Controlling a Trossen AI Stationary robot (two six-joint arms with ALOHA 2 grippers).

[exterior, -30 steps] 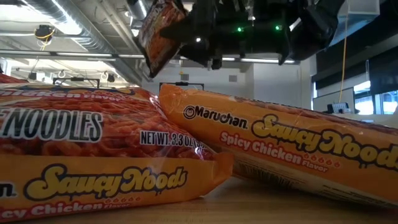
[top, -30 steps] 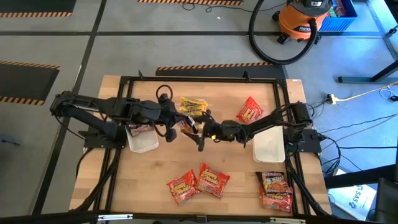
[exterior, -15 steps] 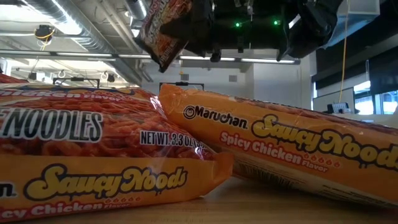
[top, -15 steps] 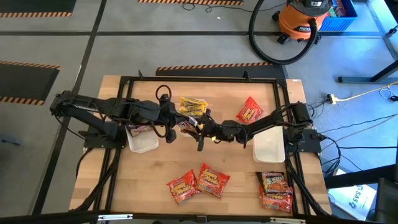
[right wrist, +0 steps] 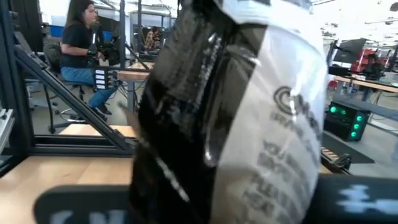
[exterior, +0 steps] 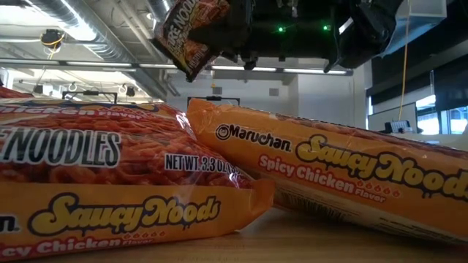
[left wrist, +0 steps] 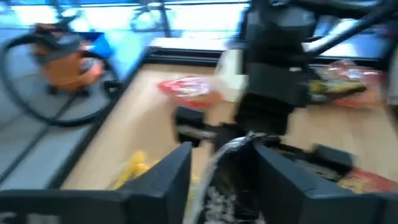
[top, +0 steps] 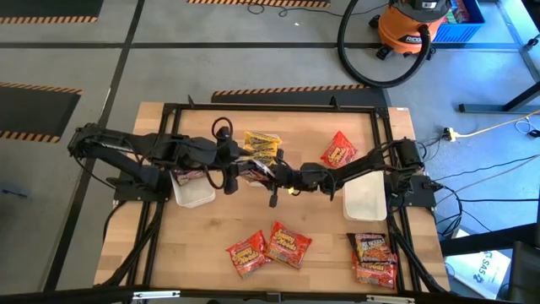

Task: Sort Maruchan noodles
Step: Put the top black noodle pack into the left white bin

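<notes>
Held in the air at the centre of the high view between the left claw [top: 245, 168] and right claw [top: 272, 176], only the right pinching it, the dark noodle packet [exterior: 186, 33] looks light, crinkly and slippery, best gripped by a sealed edge.

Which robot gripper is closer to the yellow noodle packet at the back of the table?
Left. The left gripper is just beside the yellow packet; the right gripper is a bit farther toward the table's front.
</notes>
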